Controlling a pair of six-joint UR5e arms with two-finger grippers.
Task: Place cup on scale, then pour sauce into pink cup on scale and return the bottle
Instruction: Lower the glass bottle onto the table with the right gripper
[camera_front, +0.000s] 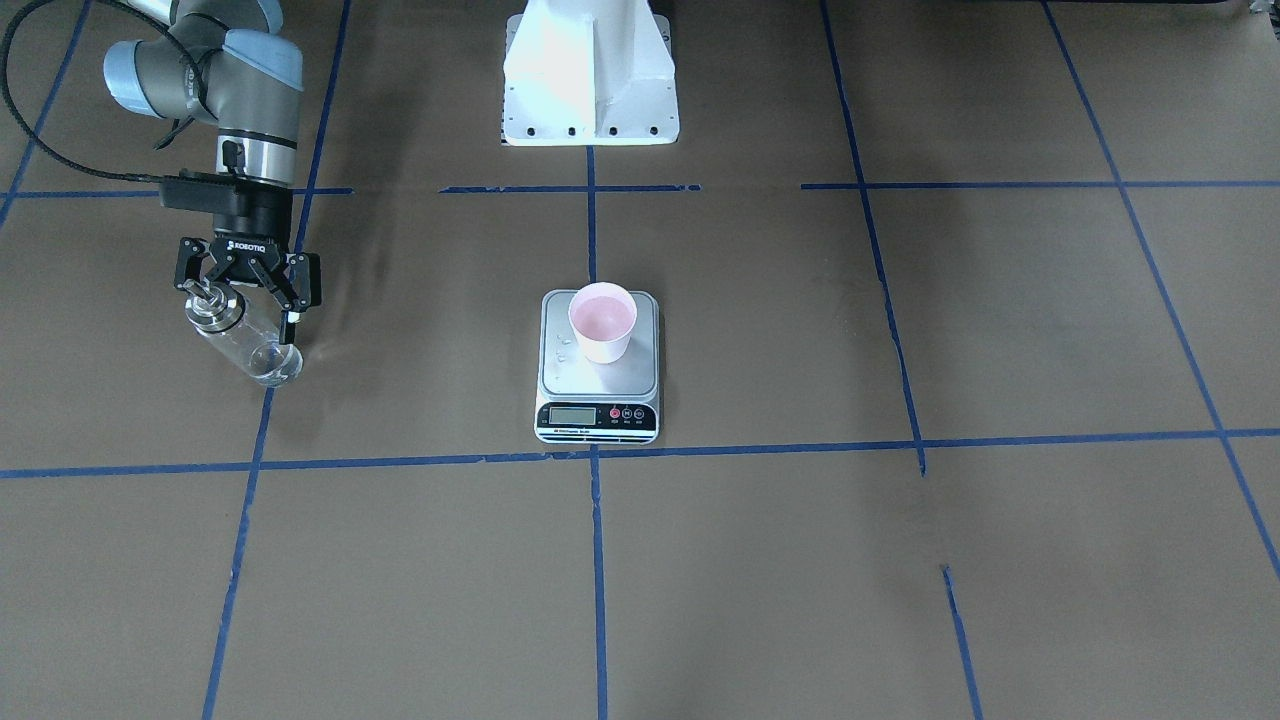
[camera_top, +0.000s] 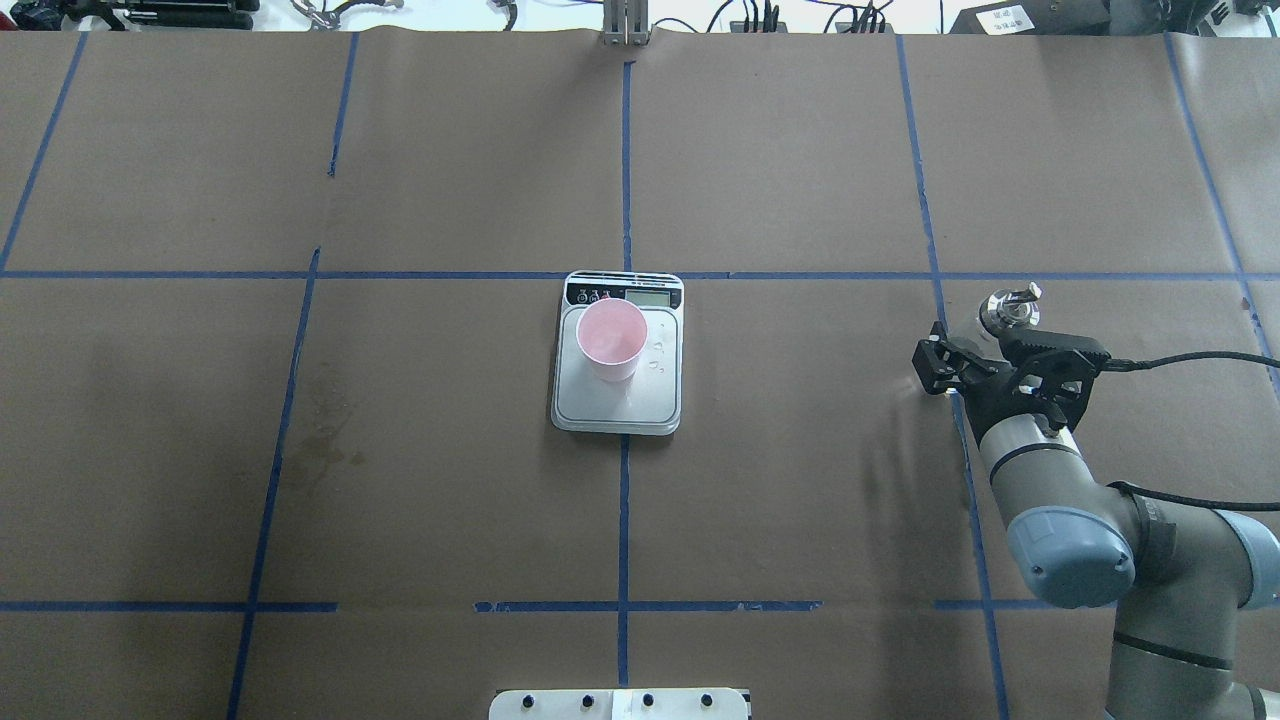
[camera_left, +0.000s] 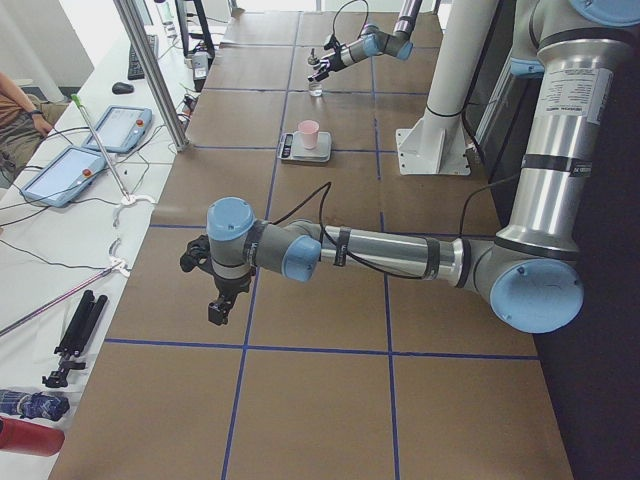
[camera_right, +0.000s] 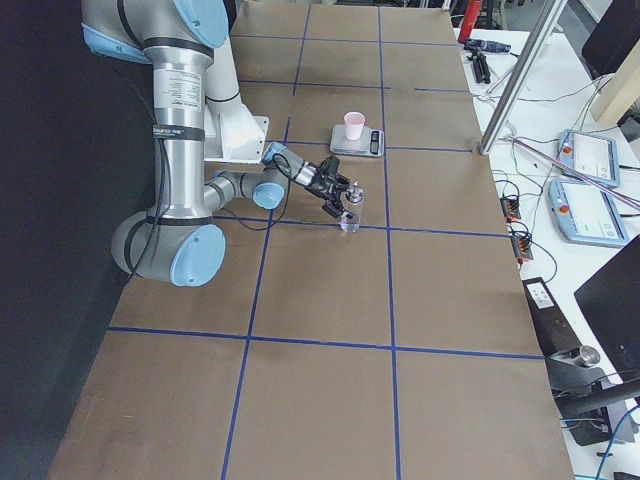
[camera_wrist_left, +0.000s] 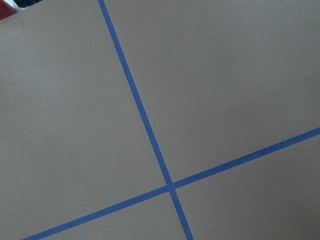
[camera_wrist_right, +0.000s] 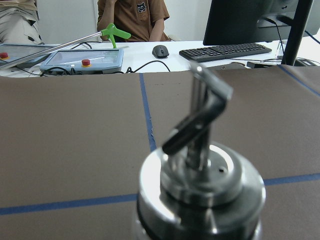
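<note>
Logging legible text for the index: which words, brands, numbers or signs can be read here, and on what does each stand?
"ROBOTIQ": on the body of the right hand, front-facing view.
On the scale, display and button labels: too small to read.
Sticker on the left arm: too small to read.
Keys of the keyboard: blurred, unreadable.

- A robotics lab: a jointed grey-and-blue robot arm (camera_left: 380, 255) reaches over a desk (camera_top: 800, 500) papered brown and gridded with blue tape (camera_top: 624, 170).
- Teach pendants (camera_left: 120, 128) with red stop buttons lie on a white side desk (camera_left: 50, 250).
- A keyboard (camera_wrist_right: 230, 51), mouse (camera_wrist_right: 160, 50), monitor (camera_wrist_right: 245, 20) and loose cables (camera_right: 515, 215) line its edges.
</note>
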